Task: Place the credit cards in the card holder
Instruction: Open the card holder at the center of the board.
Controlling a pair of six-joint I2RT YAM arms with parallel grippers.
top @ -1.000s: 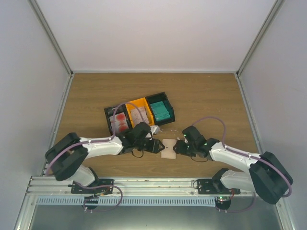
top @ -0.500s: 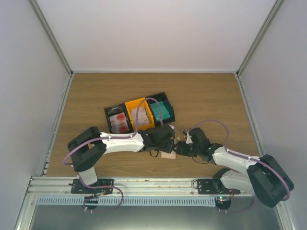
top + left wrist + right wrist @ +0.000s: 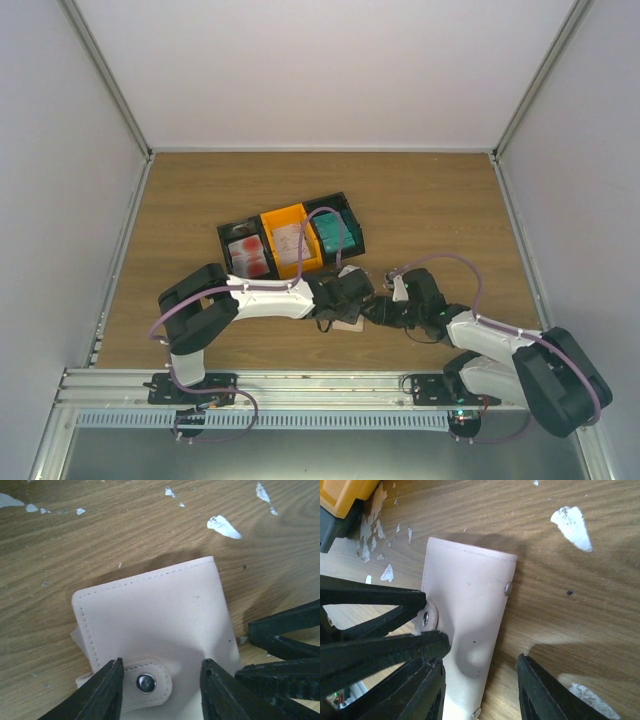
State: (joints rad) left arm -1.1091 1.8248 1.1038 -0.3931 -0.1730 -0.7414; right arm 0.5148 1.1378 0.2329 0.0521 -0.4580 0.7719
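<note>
Card holder (image 3: 155, 615), small, flat, beige-tan stitched folding wallet, lay shut on the brown wood-grain table (image 3: 75, 535) just ahead of the arm bases, between the two grippers.

Left gripper (image 3: 161, 664), black, two-finger: fingers (image 3: 107, 692) stood partly apart, straddling the rounded snap tab (image 3: 147, 682) with its dark stud. Nothing was clamped.

Right gripper (image 3: 479, 661), black, two-finger, faced the left one. Its fingers (image 3: 540, 695) were likewise partly apart over the holder's other end, one of them beside the long edge and clear of it. Nothing was held.

Step in hand, as judged: unfastening the tab so the holder could be opened. Done well, one gripper would pin the body near the fold. The other would close on the tab's free end alone and peel it off the stud at a low angle. A bite on the whole flap would likely drag the holder across the table.

Farther back: joined black and orange plastic trays (image 3: 280, 213) held the credit cards (image 3: 250, 258), red-blotched white, pale and teal. None was in the holder.

Views compared:
- The top view showed the trays and cards, but the grippers nearly hid the holder.
- The left wrist view alone showed the tab and stitching face-on.
- The right wrist view alone showed two small metal studs on the holder's edge and a dent in its face.
</note>
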